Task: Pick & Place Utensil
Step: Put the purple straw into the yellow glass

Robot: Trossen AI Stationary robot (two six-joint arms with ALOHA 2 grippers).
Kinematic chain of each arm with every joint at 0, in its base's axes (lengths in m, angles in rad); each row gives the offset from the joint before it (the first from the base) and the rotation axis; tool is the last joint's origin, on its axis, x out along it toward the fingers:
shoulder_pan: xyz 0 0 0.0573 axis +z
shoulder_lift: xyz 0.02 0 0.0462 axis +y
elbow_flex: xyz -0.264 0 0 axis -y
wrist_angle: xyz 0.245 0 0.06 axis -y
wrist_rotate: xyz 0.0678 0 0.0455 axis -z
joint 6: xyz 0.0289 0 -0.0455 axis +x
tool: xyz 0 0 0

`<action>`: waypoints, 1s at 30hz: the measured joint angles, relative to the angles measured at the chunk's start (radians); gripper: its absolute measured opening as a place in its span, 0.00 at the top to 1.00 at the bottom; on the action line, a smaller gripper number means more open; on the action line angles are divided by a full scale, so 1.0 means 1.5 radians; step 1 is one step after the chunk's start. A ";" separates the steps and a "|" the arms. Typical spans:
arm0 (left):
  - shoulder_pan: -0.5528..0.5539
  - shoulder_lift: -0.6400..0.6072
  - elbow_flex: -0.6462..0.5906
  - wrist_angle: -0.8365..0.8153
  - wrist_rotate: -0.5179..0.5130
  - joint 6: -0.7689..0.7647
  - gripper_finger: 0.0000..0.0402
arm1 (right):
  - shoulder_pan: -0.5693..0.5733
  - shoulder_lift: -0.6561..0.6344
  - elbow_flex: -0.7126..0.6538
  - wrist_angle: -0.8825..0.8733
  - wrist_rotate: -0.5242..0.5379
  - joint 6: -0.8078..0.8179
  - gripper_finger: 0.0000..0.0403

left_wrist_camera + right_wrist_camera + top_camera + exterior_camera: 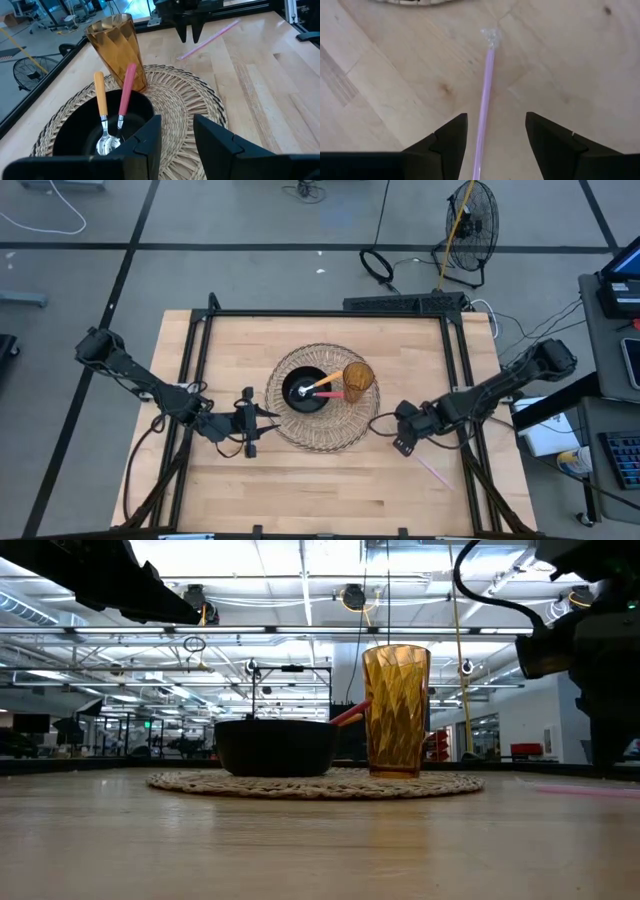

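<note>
A lilac-handled utensil [486, 100] with a clear head [491, 36] lies flat on the wooden table; it also shows in the high view [433, 470] at the right front. My right gripper [495, 135] is open above its handle, one finger on either side, touching nothing; the high view shows it [403, 442] right of the mat. A black bowl [304, 392] on a woven mat [322, 435] holds an orange-handled utensil [101, 100] and a pink-handled utensil [125, 90]. An amber glass [359, 377] stands beside the bowl. My left gripper [177, 125] is open and empty at the mat's left edge [268, 416].
A black frame [330, 313] runs around the table's working area. The low view shows the bowl [276, 747] and the glass [396, 710] on the mat [315, 783], with bare wood in front. A fan [470, 225] and cables lie on the floor beyond the far edge.
</note>
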 joint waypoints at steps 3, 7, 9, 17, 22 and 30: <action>0.000 0.000 0.000 0.000 0.000 0.000 0.70 | 0.010 0.000 0.000 0.006 0.001 0.009 0.51; 0.000 0.000 0.000 0.000 0.000 -0.004 0.70 | 0.020 0.000 0.000 0.013 0.018 0.017 0.51; 0.000 0.000 0.000 0.000 0.000 -0.005 0.70 | 0.022 0.000 0.000 0.017 0.022 0.017 0.51; 0.000 0.000 0.000 0.001 0.000 -0.007 0.70 | 0.022 0.046 0.000 0.027 0.015 0.012 0.51; 0.000 0.000 0.000 0.001 0.000 -0.012 0.70 | 0.021 0.065 -0.001 0.031 0.012 0.012 0.51; 0.000 0.000 0.000 0.000 0.004 -0.014 0.70 | 0.025 0.091 0.002 0.038 0.000 0.016 0.51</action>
